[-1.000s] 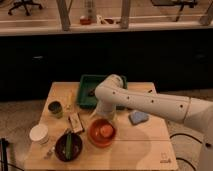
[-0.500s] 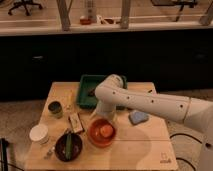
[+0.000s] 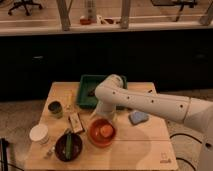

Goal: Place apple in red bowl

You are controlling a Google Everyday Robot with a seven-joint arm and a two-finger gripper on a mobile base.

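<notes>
Gripper (image 3: 103, 118) of mine hangs at the end of the down-turned wrist, just over the far rim of the red bowl (image 3: 91, 136). It is open and holds nothing. The apple (image 3: 106, 130) lies inside the red bowl, a little right of its middle and directly under the gripper; I cannot say if the two touch. Outward from there, a dark bowl (image 3: 59, 150) with a long green vegetable (image 3: 68, 143) in it sits just beside the red bowl on its left. A small flat packet (image 3: 76, 122) lies near both. A blue cloth (image 3: 138, 117) lies to the right, and a green tray (image 3: 86, 95) sits behind my elbow at the back of the bench (image 3: 145, 150). A dark cup (image 3: 55, 108) and a white tub (image 3: 39, 133) stand well apart to the left. The task looks almost done, so the danger is in leaving. If I rise with the apple caught on a finger, I judge it would come up with me or drop and roll out over the shallow rim. A sideways pull-out could also catch that rim and shove the bowl into its dark neighbour. Against the pictures from a second and half a second ago I find no change: arm, apple and bowls sit alike.
</notes>
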